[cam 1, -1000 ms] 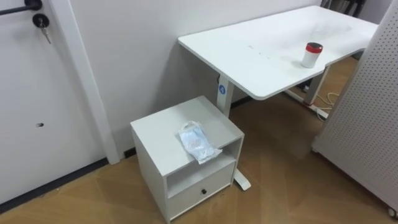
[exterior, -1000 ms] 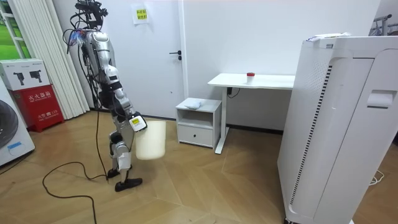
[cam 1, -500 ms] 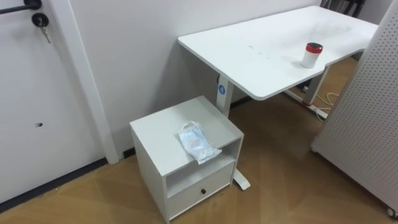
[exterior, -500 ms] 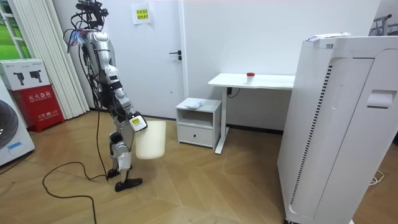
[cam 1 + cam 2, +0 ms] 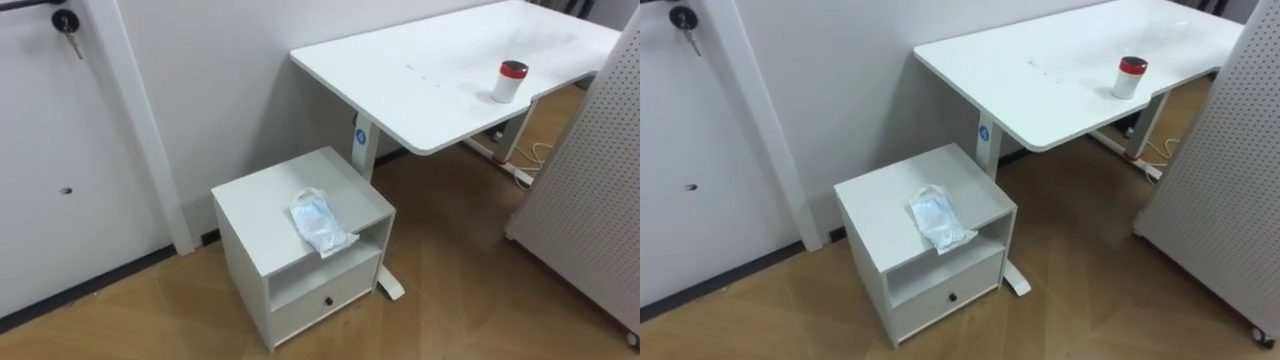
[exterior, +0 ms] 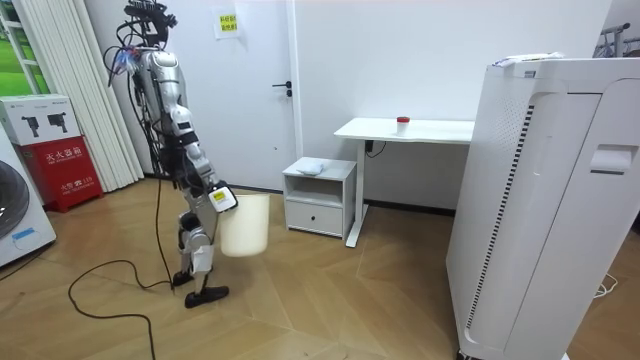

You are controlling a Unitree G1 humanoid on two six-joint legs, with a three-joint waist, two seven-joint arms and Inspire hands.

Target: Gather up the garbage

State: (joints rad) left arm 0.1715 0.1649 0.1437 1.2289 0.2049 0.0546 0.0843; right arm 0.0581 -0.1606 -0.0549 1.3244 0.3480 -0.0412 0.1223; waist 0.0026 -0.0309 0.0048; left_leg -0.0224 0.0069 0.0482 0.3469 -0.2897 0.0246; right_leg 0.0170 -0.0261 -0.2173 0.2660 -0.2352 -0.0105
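Observation:
A crumpled, clear bluish plastic wrapper (image 5: pixel 320 222) lies on top of a small white nightstand (image 5: pixel 258 205), near its front edge and overhanging the open shelf. In the room view the wrapper (image 6: pixel 313 166) is a pale patch on that nightstand (image 6: pixel 320 196). I stand on the wood floor at the room view's left, a couple of steps from the nightstand and facing it. My right hand (image 6: pixel 222 198) hangs low at the rim of a cream waste bin (image 6: pixel 245 227), which is off the floor beside my legs.
A white desk (image 5: pixel 440 70) stands right of the nightstand, with a white cup with a red lid (image 5: pixel 510 82) on it. A white perforated cabinet (image 5: pixel 600 200) is at the right, and a white door (image 5: pixel 50 150) at the left. Bare wood floor lies in front.
The eye view has shifted slightly, so the camera moved. In the room view the bin and my right hand have edged a little toward the nightstand.

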